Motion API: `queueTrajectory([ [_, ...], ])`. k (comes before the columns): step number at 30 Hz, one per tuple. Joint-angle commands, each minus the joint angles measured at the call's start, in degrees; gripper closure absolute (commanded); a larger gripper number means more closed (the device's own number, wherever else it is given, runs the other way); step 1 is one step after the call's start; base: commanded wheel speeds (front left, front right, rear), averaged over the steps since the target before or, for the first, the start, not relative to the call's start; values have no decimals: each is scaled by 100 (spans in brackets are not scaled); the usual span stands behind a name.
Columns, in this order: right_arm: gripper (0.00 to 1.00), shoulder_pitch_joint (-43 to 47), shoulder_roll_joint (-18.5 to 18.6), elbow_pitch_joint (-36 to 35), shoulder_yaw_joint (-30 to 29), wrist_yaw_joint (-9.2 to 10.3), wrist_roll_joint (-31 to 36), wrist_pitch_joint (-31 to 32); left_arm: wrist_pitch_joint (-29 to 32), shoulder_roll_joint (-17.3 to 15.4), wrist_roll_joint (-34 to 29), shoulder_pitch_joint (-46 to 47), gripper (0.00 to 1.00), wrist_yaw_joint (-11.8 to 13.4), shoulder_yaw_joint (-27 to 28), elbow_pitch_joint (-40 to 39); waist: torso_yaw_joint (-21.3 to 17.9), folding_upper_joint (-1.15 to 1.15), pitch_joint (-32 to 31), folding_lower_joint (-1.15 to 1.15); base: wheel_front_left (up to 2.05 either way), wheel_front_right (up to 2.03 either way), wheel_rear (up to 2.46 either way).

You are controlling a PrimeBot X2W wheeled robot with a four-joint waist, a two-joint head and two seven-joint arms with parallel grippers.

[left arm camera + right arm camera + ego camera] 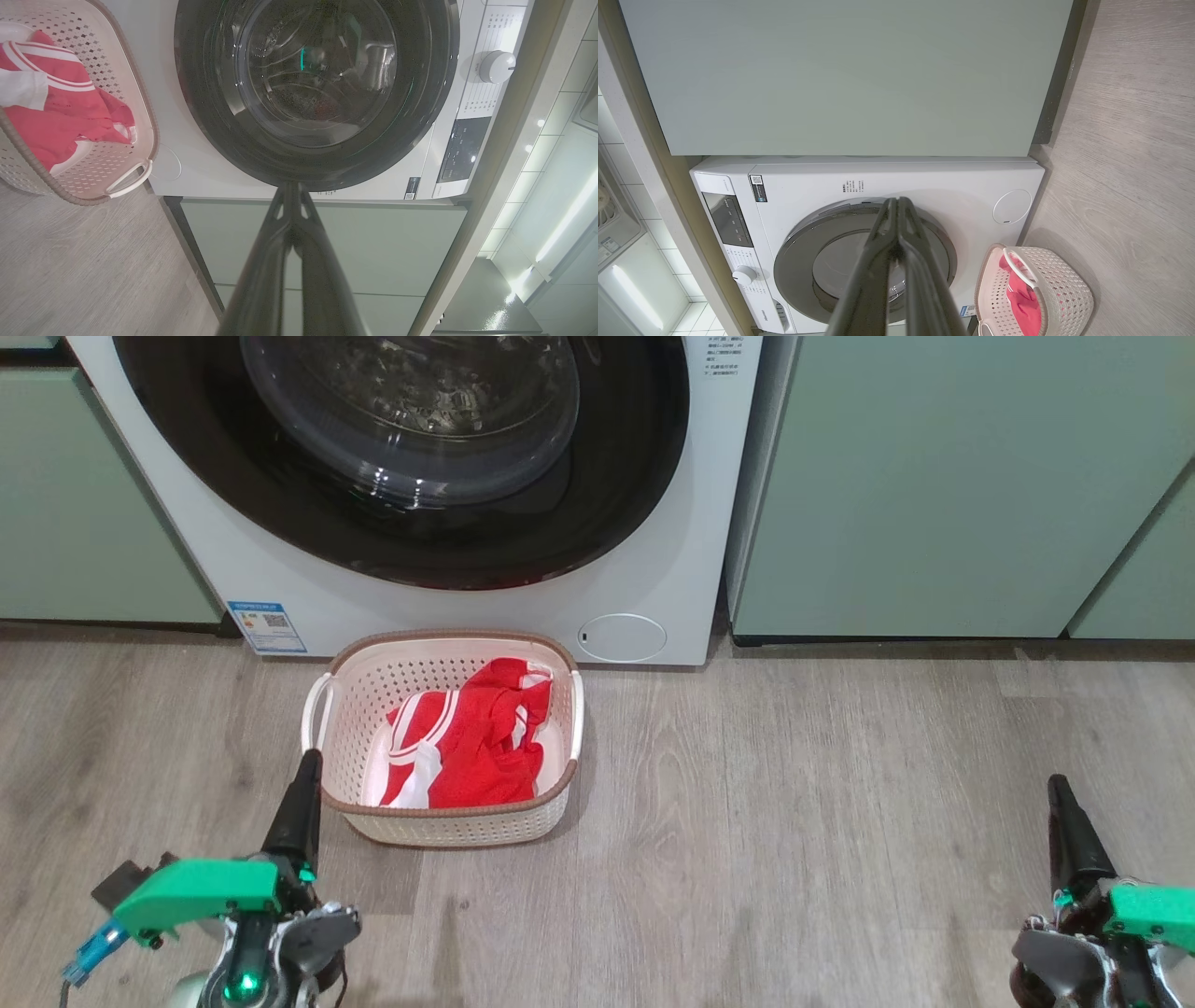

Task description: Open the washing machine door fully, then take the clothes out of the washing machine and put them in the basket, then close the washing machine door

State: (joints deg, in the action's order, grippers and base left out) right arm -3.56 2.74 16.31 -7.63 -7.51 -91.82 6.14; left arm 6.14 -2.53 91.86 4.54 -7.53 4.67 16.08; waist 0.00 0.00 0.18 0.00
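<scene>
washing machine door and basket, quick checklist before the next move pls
1. Large round glossy black-rimmed glass door shut against the big white front-loading washing machine: ok.
2. Red white-striped fabric garments lying inside the small cream perforated plastic basket: ok.
3. Drum behind the glass empty: cannot tell, reflections.
4. Left gripper jaws shut, empty: ok.
5. Right gripper jaws shut, empty, apart from the basket: ok.
6. Left gripper clear of the basket's rim: cannot tell.

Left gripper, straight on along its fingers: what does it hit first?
Probably the washing machine door, at its black rim: in the left wrist view the left gripper, jaws shut, aims at the rim's edge. The basket lies off to one side. Distance is unclear.
</scene>
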Motion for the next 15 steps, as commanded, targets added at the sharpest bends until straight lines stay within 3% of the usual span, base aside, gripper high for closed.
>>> queueTrajectory([
  [1, 100, -263, 14, -229, 111, 2, -35, 35, 35, -34, 30, 165, 100, 4, 184, -204, 0, 0, 0, 0, 0, 0, 0],
  [15, 100, -263, 14, -229, 111, 2, -35, 35, 35, -34, 31, 165, 100, 4, 184, -204, 0, 0, 0, 0, 0, 0, 0],
])
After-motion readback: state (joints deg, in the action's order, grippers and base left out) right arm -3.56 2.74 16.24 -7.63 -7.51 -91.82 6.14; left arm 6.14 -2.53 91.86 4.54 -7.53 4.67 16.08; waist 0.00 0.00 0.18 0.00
